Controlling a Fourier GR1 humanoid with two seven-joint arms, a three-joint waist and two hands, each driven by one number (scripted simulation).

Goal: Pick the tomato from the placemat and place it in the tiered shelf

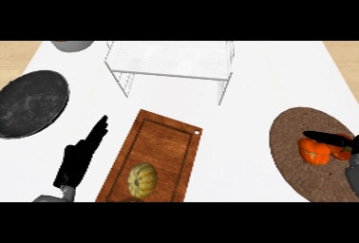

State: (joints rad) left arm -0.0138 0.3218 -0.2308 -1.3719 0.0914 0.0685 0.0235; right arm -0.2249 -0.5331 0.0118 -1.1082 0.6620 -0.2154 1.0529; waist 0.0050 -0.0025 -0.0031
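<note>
The right hand [329, 139] comes in at the counter's right edge, its black fingers stretched out straight over the top of the tomato [314, 151], so the orange-red fruit shows only below and to the left of the fingers. The tomato sits on the round brown woven placemat [294, 156], toward the mat's right side, and whether it rests on the weave or is raised just off it cannot be told. The mat itself lies close to the counter's right edge, near the front. Across the white counter [238, 128], the left hand [82, 154] shows near the front left, open with its fingers straight and pointing away toward the back, holding nothing. Just beside it, to its right, a long wooden cutting board [161, 147] lies tilted on the counter's front middle, and a small yellowish squash [142, 180] sits on the board's near end. A dark round plate [32, 102] lies at the counter's left edge, well apart from the placemat. At the back middle stands the clear, wire-framed tiered shelf [172, 59], and a grey bowl [72, 45] peeks in at the back left corner.
</note>
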